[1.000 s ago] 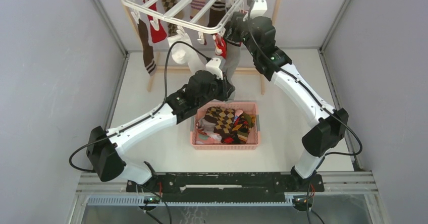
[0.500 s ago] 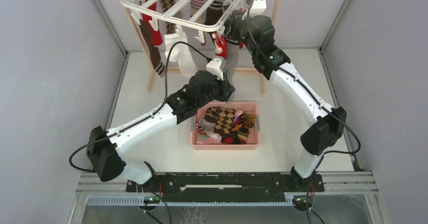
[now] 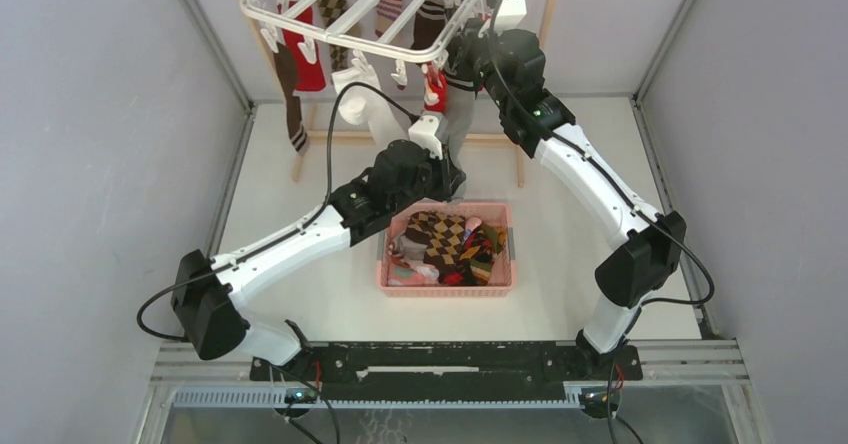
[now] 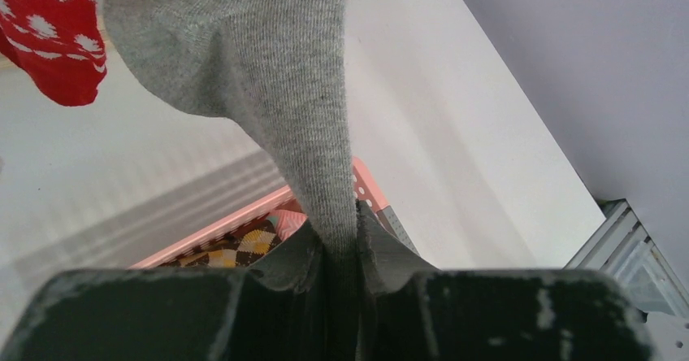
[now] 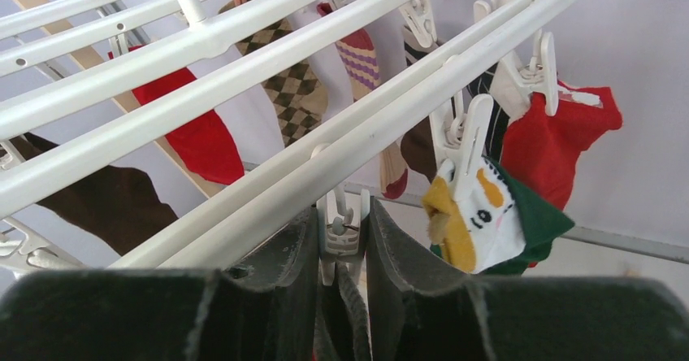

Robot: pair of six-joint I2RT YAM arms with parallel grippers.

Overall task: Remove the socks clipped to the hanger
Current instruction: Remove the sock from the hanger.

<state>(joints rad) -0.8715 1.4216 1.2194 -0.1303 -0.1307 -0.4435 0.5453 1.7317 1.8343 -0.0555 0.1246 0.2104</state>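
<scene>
Viewing from wrists: left jaws pinch grey sock [image 4: 268, 76], right jaws squeeze clip [image 5: 341, 224].

**White table, one basket, one rack**

The table [image 3: 300, 264] is a plain white surface between grey walls. A pink slatted basket [image 3: 450, 291] sits on it near the middle (socks [image 3: 440, 239] are heaped inside, an argyle one on top). Toward the far edge the feet of a wooden rack [image 3: 297, 167] rest on the surface. A black rail [image 3: 450, 359] runs along the near edge.
</scene>
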